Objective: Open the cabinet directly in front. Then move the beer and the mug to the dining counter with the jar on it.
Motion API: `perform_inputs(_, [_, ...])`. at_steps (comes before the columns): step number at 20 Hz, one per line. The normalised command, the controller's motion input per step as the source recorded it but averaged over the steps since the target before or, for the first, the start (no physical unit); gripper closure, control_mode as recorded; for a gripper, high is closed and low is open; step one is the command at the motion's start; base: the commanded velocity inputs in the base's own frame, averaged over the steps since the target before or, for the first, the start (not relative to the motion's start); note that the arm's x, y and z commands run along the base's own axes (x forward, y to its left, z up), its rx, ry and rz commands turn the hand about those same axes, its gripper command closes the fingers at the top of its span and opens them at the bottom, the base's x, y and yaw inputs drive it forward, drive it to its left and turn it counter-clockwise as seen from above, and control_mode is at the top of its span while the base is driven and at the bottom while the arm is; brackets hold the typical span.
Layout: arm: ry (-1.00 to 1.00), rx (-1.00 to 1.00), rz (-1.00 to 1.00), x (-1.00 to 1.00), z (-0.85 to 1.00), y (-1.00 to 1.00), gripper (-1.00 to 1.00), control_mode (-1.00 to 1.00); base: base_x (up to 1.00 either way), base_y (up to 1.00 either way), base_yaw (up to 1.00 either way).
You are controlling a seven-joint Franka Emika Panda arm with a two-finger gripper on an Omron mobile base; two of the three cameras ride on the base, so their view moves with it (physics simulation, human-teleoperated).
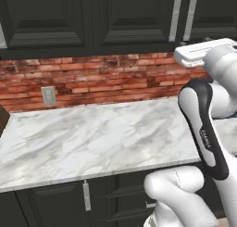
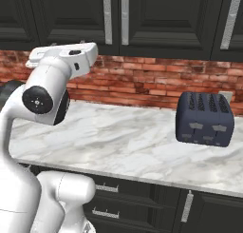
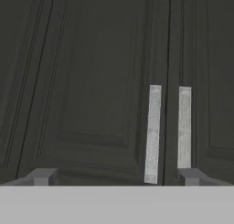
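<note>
The cabinet (image 3: 105, 81) is shut: its two raised-panel doors meet at a dark vertical seam, and a long silver bar handle stands on either side of that seam, the left handle (image 3: 152, 134) and the right handle (image 3: 184, 127). Both bars run straight up and down, parallel to each other and close together, so the long axis the gripper has to span is vertical. In the hand view the pair of handles sits to the right of the middle, and the left one's lower end comes down between the two fingertips, nearer the right fingertip (image 3: 189, 176) than the left fingertip (image 3: 42, 176).

The gripper (image 3: 116, 177) faces the doors squarely, fingers spread wide with nothing between them. It looks short of contact, though how far the pictures do not settle. Judging from this, the next move calls for a sideways shift toward the handles and a push forward, so that one bar lands between the fingers.

From the base cameras, the cabinet (image 2: 156, 18) hangs above a brick backsplash (image 2: 142, 84), and the arm's hand is raised to the level of the doors' lower edge. Beneath lies the marble tabletop (image 2: 118, 146), with a dark toaster (image 2: 205, 119) near its back right and a wall outlet (image 1: 48, 95) above its back left edge. The beer and the mug are presumably behind the closed doors.
</note>
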Motion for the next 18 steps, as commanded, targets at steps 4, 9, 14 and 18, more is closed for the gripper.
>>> perform_inputs(4, [0.06,0.07,0.06,0.83,0.0,-0.16,-1.0,-1.0,0.0,0.0,0.0])
perform_inputs(9, [0.04,0.08,0.05,0.8,0.0,-0.22,-1.0,-1.0,0.0,0.0,0.0])
perform_inputs(14, [0.04,0.12,0.04,0.81,0.0,-0.39,-1.0,-1.0,0.0,0.0,0.0])
perform_inputs(18, [0.08,0.08,0.04,0.93,0.0,-0.21,-1.0,-1.0,0.0,0.0,0.0])
